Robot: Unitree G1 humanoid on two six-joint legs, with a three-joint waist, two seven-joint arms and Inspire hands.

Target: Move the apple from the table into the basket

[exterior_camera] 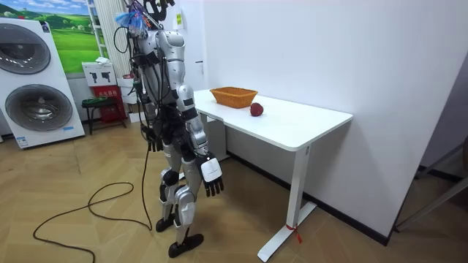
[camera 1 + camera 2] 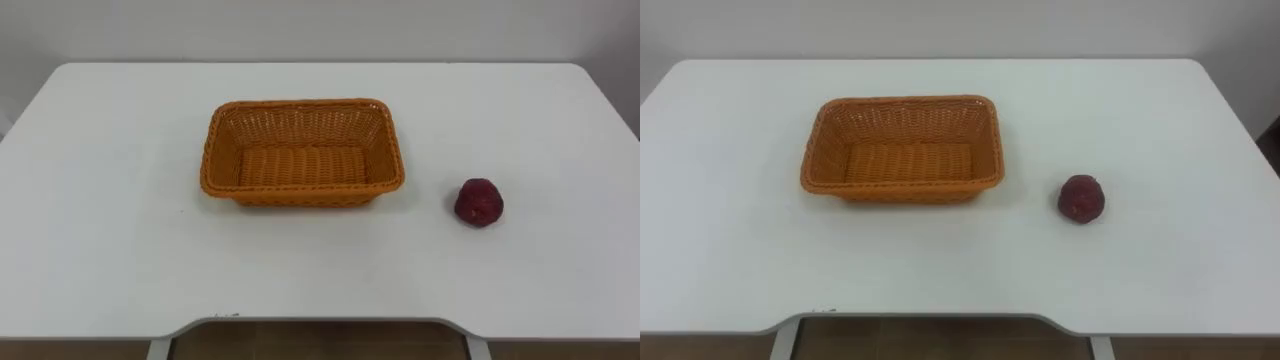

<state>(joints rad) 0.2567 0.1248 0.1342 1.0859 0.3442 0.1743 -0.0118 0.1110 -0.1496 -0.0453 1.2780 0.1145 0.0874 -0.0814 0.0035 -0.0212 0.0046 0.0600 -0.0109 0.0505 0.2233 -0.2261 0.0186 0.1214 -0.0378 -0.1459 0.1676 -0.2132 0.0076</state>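
Right of the basket [image 2: 300, 195], an apple [image 2: 479, 202]

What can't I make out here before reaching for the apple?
Apple: underside and far side, eye views, hidden by its own body.
Basket: inner face of near wall, eye views, hidden by that wall; its inside, room view, hidden by its side.
Table: near corners, left eye view, cut off by the picture's side edges.

The robot is standing upright with both arms hanging down at its sides. Its right robot hand [image 1: 211, 183] and left robot hand [image 1: 151, 139] are dangling, fingers relaxed.
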